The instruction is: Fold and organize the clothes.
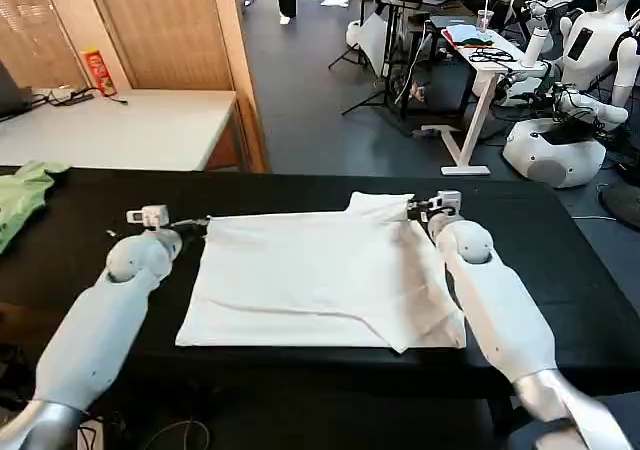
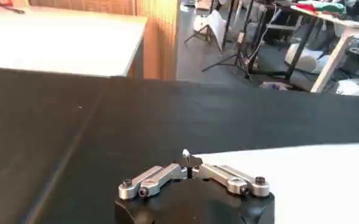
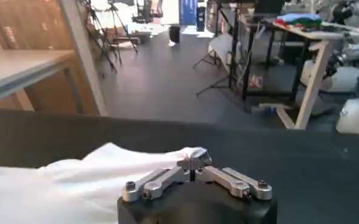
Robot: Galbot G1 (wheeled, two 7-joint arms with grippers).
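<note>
Rumpled white cotton T-shirt (image 1: 320, 275), far corners pinched by both clenched end effectors (image 1: 200, 223) (image 1: 415, 208).

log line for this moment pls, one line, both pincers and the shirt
left pincer: shut on white T-shirt far left corner | right pincer: shut on far right corner | shirt: spread on black table | green garment: far left, untouched
</note>
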